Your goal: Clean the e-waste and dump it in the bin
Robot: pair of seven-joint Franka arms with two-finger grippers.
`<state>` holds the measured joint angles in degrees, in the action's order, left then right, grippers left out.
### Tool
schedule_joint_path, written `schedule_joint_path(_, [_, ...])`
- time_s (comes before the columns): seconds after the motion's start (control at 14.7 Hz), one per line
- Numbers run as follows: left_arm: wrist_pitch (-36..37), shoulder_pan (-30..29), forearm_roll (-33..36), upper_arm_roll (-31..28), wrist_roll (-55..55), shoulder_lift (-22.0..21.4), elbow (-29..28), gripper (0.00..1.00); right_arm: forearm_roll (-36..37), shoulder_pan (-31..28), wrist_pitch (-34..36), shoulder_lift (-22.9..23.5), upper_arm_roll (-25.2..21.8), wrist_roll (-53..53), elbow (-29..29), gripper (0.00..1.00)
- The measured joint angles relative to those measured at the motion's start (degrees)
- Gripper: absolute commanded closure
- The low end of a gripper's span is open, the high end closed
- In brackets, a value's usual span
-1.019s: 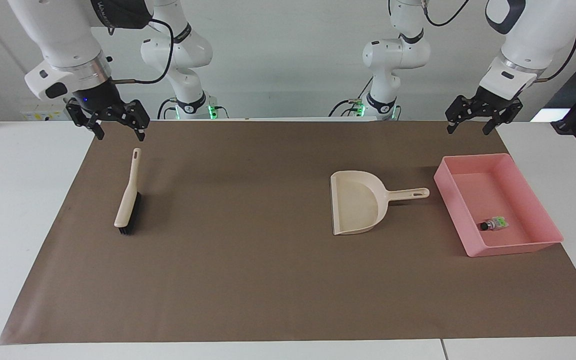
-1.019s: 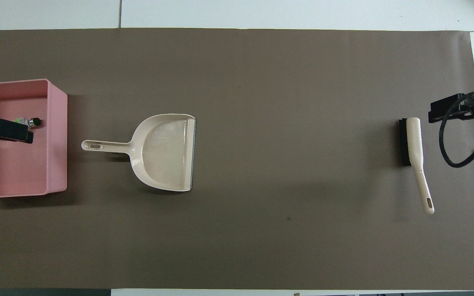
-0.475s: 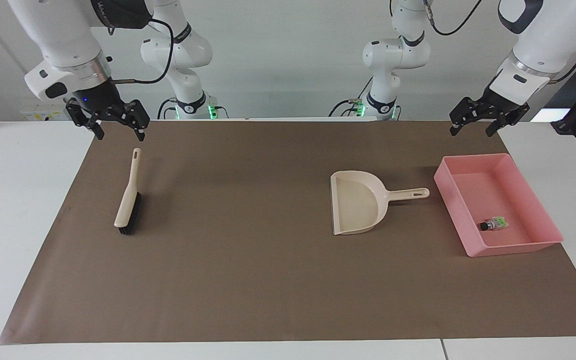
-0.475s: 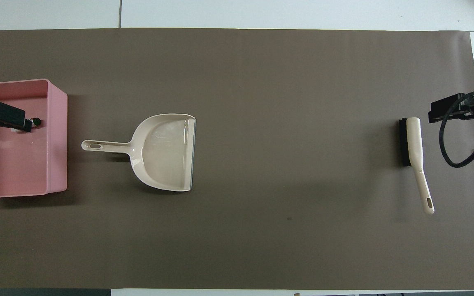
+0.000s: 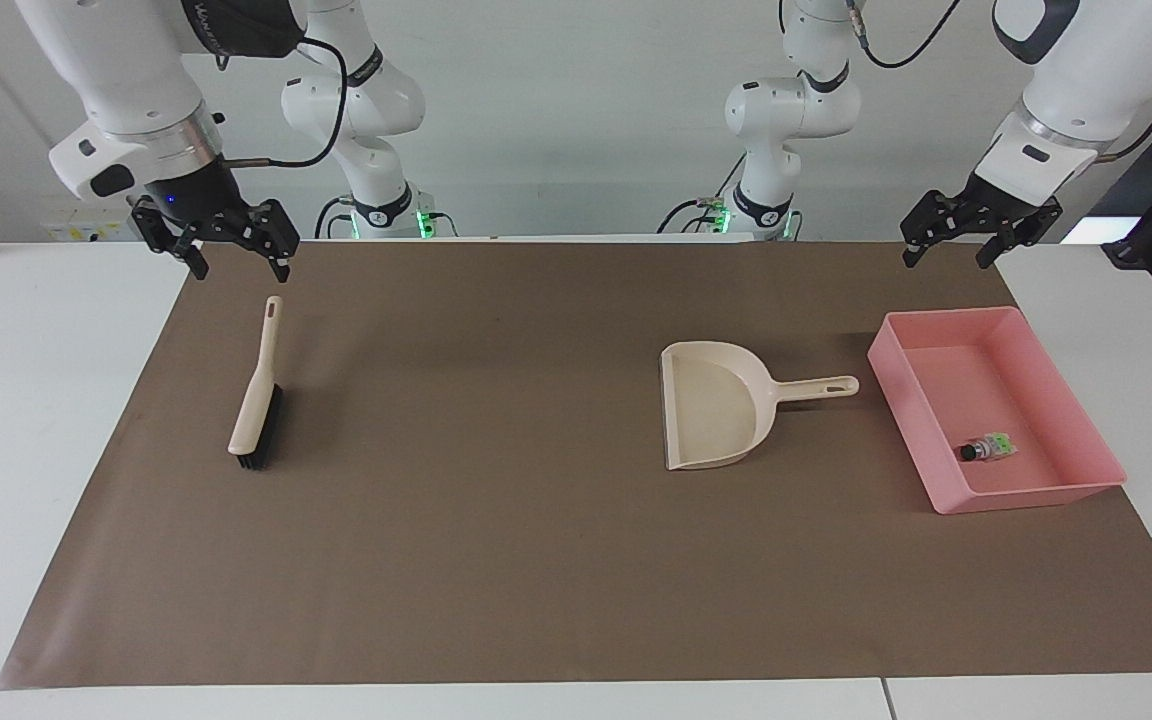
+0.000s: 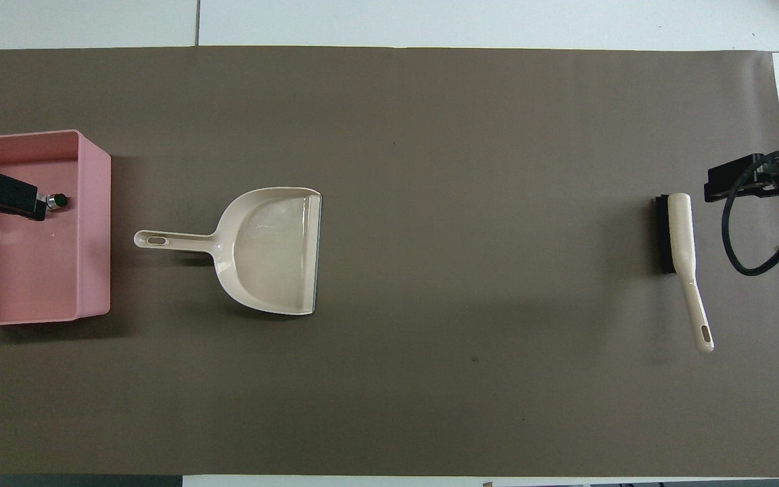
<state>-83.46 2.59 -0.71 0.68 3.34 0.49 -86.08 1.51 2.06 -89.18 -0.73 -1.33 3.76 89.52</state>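
The e-waste (image 5: 986, 448), a small white and green piece with a dark cylinder, lies inside the pink bin (image 5: 956, 375) at the left arm's end of the mat. In the overhead view the bin (image 6: 38, 270) shows the dark cylinder of the e-waste (image 6: 59, 200), the rest covered by my left gripper (image 6: 1, 196). My left gripper (image 5: 944, 255) hangs open and empty, high over the bin. My right gripper (image 5: 241, 265) is open and empty high in the air near the brush's bristle end, and shows in the overhead view as the right gripper (image 6: 754, 182) at the edge.
A beige dustpan (image 5: 716, 405) lies on the brown mat beside the bin, its handle pointing at the bin. A beige brush with black bristles (image 5: 258, 390) lies at the right arm's end of the mat. Both also show from above: dustpan (image 6: 268, 250), brush (image 6: 680, 237).
My left gripper has risen a little above the bin and turned slightly. The right arm, the dustpan, the brush and the e-waste have not moved.
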Motion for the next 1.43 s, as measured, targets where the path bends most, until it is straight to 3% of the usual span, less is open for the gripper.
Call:
schedule_joint_path(0.34, [-3.9,0.0,0.0,0.1,0.3,-1.5,-3.2,0.01,0.0,0.0,0.0,0.0,0.0,0.0,0.0,0.00])
schedule_joint_path(1.43, [-3.2,-0.2,0.3,-0.2,0.3,-2.1,-4.2,0.01,0.0,0.0,0.0,0.0,0.0,0.0,0.0,0.00])
